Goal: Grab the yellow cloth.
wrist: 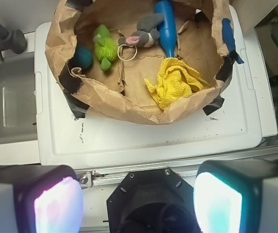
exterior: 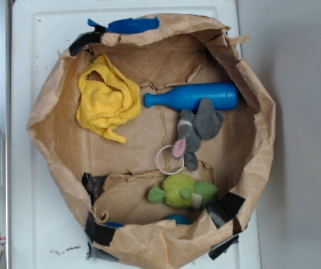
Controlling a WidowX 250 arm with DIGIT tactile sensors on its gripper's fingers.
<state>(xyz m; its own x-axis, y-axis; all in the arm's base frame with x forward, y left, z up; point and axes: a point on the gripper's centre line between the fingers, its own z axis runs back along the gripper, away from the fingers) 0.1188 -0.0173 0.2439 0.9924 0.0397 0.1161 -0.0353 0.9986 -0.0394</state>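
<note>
- One yellow cloth (exterior: pixel 107 103), crumpled, upper left of the exterior frame, inside the paper bag (exterior: pixel 54 145), near its wall.
- Your end effector (wrist: pixel 139 206) is spread wide, empty, high above, well apart from the cloth.
- Risk: coming down close to the bag wall, you may snag paper, or pinch only a loose fold.
- One blue bottle (exterior: pixel 196 96) lies just beside; a wide approach could bump it.
- Also one grey plush (exterior: pixel 196 131), one white ring (exterior: pixel 170 159), one green plush toy (exterior: pixel 182 191).

Black gripper (wrist: pixel 139 199) — two blocky fingers (wrist: pixel 29 199) with pale glowing pads — screwed hexagonal black housing behind.
</note>
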